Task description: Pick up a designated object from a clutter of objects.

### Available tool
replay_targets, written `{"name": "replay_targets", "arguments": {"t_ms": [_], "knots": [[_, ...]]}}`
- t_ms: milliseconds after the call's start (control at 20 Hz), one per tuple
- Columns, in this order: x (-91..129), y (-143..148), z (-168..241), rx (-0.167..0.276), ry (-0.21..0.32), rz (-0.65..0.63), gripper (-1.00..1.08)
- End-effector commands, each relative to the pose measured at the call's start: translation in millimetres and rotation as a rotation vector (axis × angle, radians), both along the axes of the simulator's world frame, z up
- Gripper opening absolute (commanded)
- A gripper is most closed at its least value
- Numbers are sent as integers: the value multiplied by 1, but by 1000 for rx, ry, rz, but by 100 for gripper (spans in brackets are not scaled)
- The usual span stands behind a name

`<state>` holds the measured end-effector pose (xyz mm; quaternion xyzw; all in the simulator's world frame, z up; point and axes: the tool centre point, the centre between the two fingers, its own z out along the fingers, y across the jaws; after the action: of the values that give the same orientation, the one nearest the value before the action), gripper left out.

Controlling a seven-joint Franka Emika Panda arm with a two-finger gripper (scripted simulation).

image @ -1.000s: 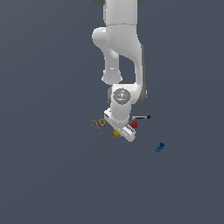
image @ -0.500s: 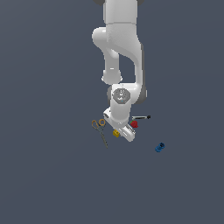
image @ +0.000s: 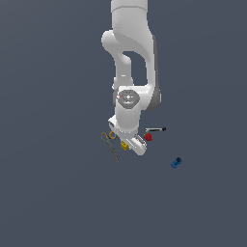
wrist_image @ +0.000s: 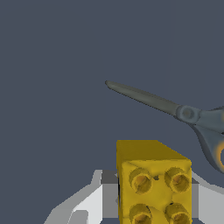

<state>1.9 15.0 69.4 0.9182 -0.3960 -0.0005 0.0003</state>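
The gripper stood around the yellow block; in the wrist view one pale finger showed on one side of the block and another on the other side, with the block filling the space between them; whether the fingers pressed the block or merely flanked it could not be told, so the grip itself could not be judged.

The wrist view showed the block close up, a yellow cube with four round studs on its near face; beyond it lay the scissors, grey blades closed to a point, a round pivot, and a sliver of orange-yellow handle at the frame edge; the floor was plain dark grey.

The exterior view showed the white arm reaching down from above, its gripper low over the clutter; the block was a small yellow spot at the gripper's tip; the scissors lay just beside it toward the exterior view's left; a red lump and a thin silver tool with a black tip lay near on the exterior view's right; a blue piece sat well apart, further right and lower in that view; the fingers could not be made out there.
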Motion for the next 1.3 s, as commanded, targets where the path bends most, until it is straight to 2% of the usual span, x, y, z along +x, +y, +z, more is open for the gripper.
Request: {"name": "replay_targets", "arguments": {"t_ms": [0,900,1250], "knots": [[7,-9,19,0,-1,0,-100],[71,-86,186,0,-1,-1,-100],[93,-111,239,0,-1,0,-100]]}}
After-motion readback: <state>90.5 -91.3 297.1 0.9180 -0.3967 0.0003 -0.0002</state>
